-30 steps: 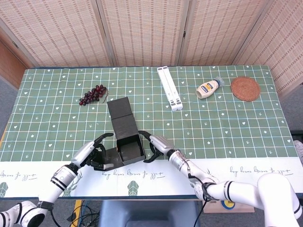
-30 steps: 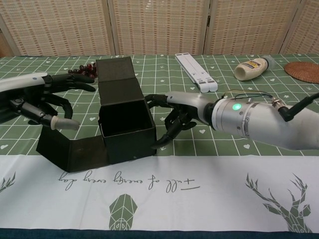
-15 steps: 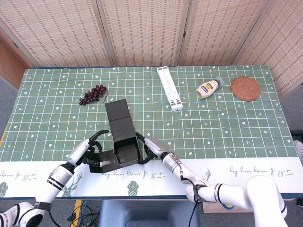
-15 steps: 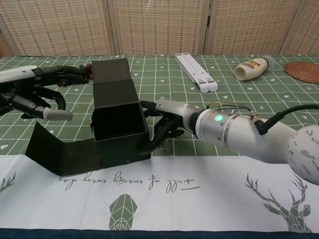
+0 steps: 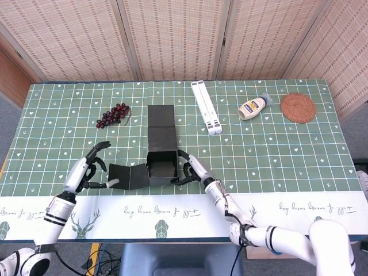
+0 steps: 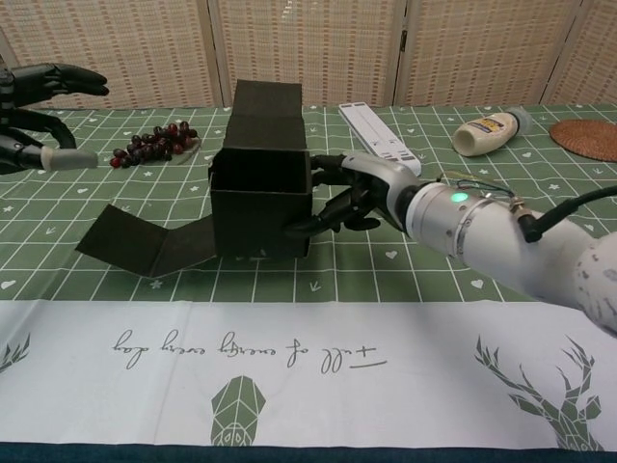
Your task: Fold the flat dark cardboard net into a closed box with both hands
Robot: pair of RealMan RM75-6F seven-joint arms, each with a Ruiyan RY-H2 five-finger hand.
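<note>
The dark cardboard box [image 5: 161,167] [image 6: 260,204] stands in the middle of the table with its top open. Its lid panels [image 5: 161,123] [image 6: 267,114] rise at the back. A loose side flap [image 5: 129,175] [image 6: 145,241] trails to the left, half raised off the cloth. My right hand [image 5: 192,168] [image 6: 362,193] presses its fingers against the box's right wall, the thumb across the front face. In the chest view my left hand [image 5: 88,172] [image 6: 39,116] is well left of the flap with its fingers spread and nothing in it.
Grapes [image 5: 113,115] [image 6: 152,146] lie behind the flap on the left. A white folding stand [image 5: 206,107] [image 6: 379,125], a mayonnaise bottle [image 5: 253,107] [image 6: 492,131] and a woven coaster [image 5: 298,107] [image 6: 588,137] sit at the back right.
The box has slid right and away from me and now stands square. My left hand has drawn back to the left, off the flap. My right hand stayed on the right wall.
</note>
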